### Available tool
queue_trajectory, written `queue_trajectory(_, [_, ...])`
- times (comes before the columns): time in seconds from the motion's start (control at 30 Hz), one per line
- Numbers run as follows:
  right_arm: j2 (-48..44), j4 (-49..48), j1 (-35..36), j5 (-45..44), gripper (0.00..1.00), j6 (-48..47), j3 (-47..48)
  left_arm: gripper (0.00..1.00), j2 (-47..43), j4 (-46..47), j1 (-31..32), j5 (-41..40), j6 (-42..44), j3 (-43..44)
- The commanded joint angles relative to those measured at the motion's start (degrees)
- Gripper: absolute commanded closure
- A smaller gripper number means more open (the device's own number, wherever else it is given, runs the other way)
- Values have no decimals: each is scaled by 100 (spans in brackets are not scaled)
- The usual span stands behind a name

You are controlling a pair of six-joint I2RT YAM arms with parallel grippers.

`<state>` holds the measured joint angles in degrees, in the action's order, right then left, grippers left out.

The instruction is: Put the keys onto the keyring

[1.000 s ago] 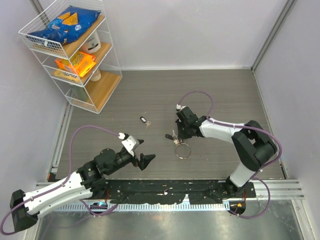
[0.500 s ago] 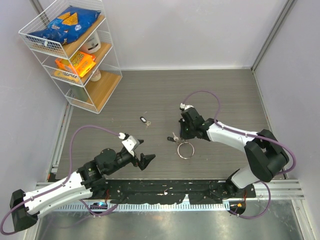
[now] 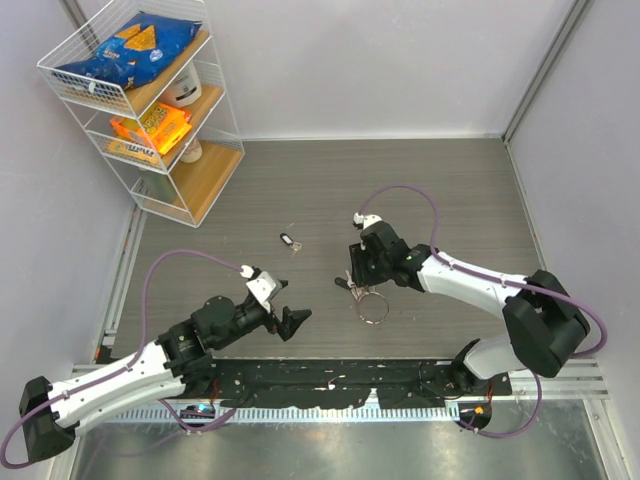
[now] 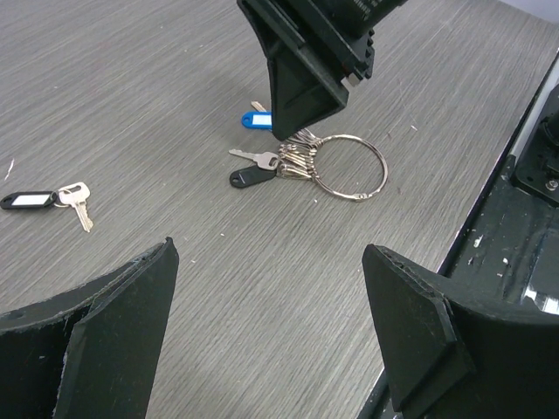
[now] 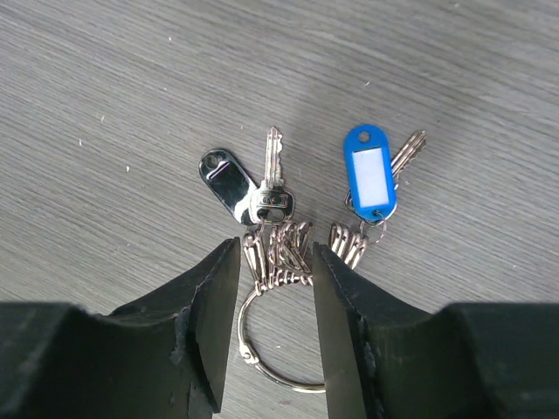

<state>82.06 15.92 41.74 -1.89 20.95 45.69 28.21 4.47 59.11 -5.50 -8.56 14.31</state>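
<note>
The keyring (image 5: 245, 353) lies flat on the grey table, a bunch of small clips threaded on its top. My right gripper (image 5: 273, 253) stands over it, its fingers partly open over that clip bunch. A silver key (image 5: 271, 179) with a black tag and a blue-tagged key (image 5: 370, 175) hang off the clips. In the top view the right gripper (image 3: 357, 280) sits over the back of the keyring (image 3: 372, 306). A loose key with a dark tag (image 3: 290, 241) lies apart to the left. My left gripper (image 3: 290, 320) hovers open and empty, near the front.
A white wire shelf (image 3: 140, 100) with snack bags stands at the back left. The black mounting rail (image 3: 330, 380) runs along the near edge. In the left wrist view, the loose tagged key (image 4: 74, 199) lies far left of the keyring (image 4: 383, 170).
The right arm's elbow has swung out to the right while its gripper stayed over the clip bunch, shifting slightly. The keyring barely moved. The left arm is still.
</note>
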Motion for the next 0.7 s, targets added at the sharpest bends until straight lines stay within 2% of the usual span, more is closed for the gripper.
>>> queue_trajectory(0.0, [-261, -116, -16, -329, 55, 67, -8, 7, 1, 274, -31, -4, 29, 55])
queue_trajectory(0.2, [90, -159, -95, -611, 54, 304, -43, 7, -96, 239, -23, 5, 3, 37])
queue_trajectory(0.27, [135, -247, -95, -611, 59, 383, -60, 7, -87, 239, -31, -4, 12, 37])
queue_trajectory(0.33, [170, -379, -96, -576, 71, 427, -95, 7, -87, 195, -31, 5, -23, 46])
queue_trajectory(0.43, [275, -415, -87, -470, 80, 454, -60, 8, -131, 203, -31, 40, -49, 29])
queue_trajectory(0.47, [301, -432, -95, -427, 88, 463, -60, 7, -149, 203, -23, 31, -50, 28])
queue_trajectory(0.5, [310, -441, -104, -426, 92, 454, -69, 7, -157, 195, -23, 31, -50, 20])
queue_trajectory(0.67, [302, -467, -95, -522, 94, 498, -245, 7, -184, 186, -31, 22, -50, 11])
